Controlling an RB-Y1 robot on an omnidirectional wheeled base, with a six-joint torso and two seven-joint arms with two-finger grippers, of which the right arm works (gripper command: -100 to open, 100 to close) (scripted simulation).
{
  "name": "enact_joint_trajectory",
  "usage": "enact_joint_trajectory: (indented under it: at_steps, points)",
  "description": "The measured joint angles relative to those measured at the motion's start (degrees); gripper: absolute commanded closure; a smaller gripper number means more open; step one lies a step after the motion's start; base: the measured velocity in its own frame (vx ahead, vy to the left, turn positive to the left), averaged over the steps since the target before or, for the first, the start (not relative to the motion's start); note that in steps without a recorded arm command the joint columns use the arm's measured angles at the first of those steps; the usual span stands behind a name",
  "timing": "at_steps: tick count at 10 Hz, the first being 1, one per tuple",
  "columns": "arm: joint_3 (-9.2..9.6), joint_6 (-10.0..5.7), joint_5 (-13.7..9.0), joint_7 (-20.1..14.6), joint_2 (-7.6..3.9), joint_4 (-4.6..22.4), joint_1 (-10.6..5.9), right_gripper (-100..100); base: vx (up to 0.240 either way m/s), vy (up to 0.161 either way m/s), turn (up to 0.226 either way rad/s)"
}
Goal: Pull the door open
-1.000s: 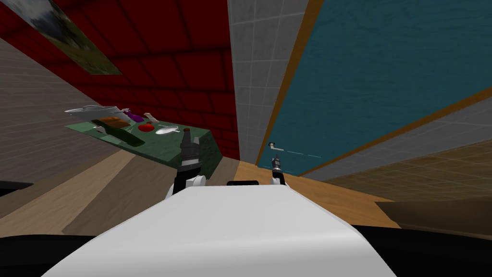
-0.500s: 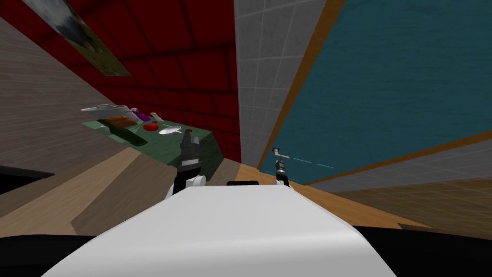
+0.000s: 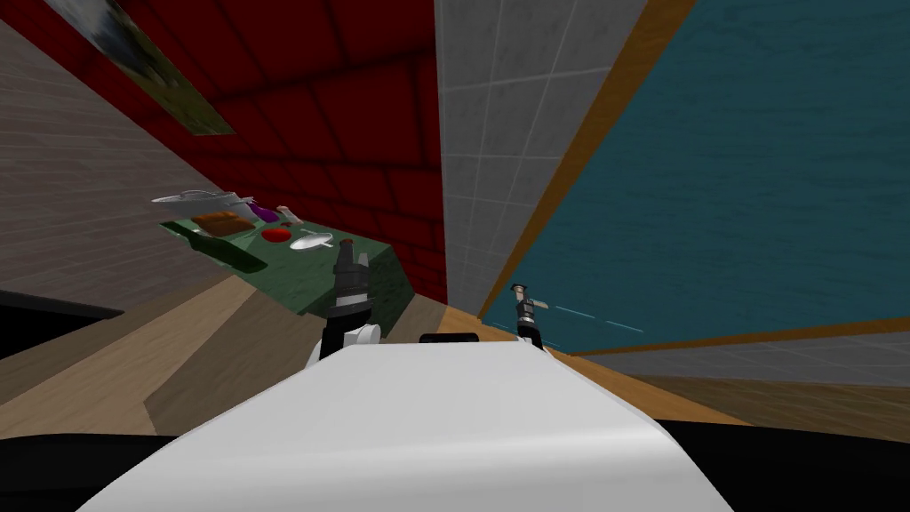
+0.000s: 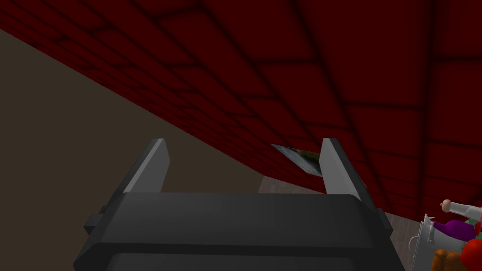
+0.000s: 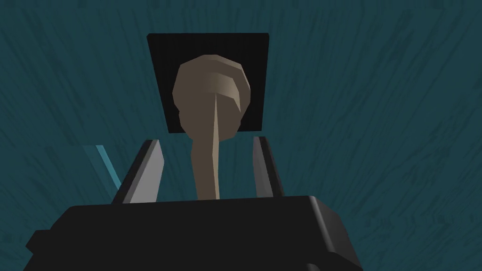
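Now, your right gripper [image 5: 206,140] is up at the door handle [image 5: 212,99]. The handle is a tan lever standing out from a black square plate [image 5: 162,80] on the teal door [image 3: 711,196]. The lever's shaft runs down between the two fingers [image 5: 149,169] to the gripper's dark body, and its rounded end sits just past the fingertips. The claw is not clenched. A strip of teal shows between the handle and each finger, so the fingers straddle the handle without pressing it.

In the head view the handle sits low on the door, just beside the brown door frame [image 3: 586,151]. Beyond the frame from the handle comes a grey tiled wall [image 3: 489,133], then a red brick wall [image 3: 338,107].

Your left gripper [image 4: 244,139] is raised well apart from the handle, over toward a green table [image 3: 311,276]. Its fingers are spread wide with nothing between them.

The table stands well away from the handle, against the red wall. It carries a dark green bottle [image 3: 222,249], a red thing [image 3: 276,235], a white dish [image 3: 309,241] and a purple bottle [image 3: 262,212].
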Motion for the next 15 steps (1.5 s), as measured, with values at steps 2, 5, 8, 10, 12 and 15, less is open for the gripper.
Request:
enact_joint_trajectory:
  at_steps: [2,5,8,10,12,15]
  points:
    - [0.02,0.04,0.01,0.05,0.02,0.06,-0.03,100,-0.022,0.004,0.004]
    - [0.1,0.14,0.03,0.06,0.11,0.14,0.07,100,-0.03,-0.004,0.027]
    - [1.03,-0.45,0.52,-1.22,-0.98,0.06,0.32,100,-0.179,-0.025,0.116]
    - [2.07,-0.66,1.01,-2.38,-1.86,-0.45,1.28,100,-0.215,-0.022,0.142]
    - [3.32,-1.31,1.63,-3.92,-2.87,-0.12,1.78,100,-0.241,-0.035,0.166]
    - [5.34,-2.31,2.64,-6.31,-4.5,-0.39,2.79,100,-0.225,-0.047,0.12]
